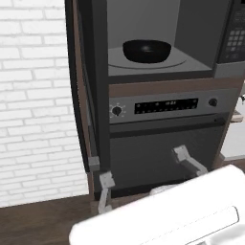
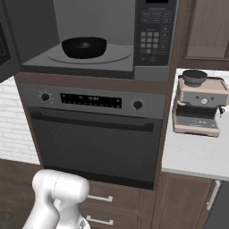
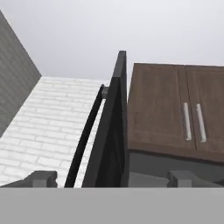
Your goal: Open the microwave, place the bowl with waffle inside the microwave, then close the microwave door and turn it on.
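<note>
Closing step in hand, judging by the bowl (image 1: 147, 50) sitting on the turntable inside the microwave (image 2: 96, 60). Hovering beside the swung-out door (image 3: 111, 135), gripper (image 3: 111, 179) fingers spread wide, holding nothing. Next: pushing door shut.

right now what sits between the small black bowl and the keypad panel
Nothing: bare grey turntable and cavity floor separate the small black bowl from the keypad panel, in the right base view.

End effector (image 3: 111, 178) open wide, fingertips (image 3: 43, 177) far apart, nothing between, pointing upward.
</note>
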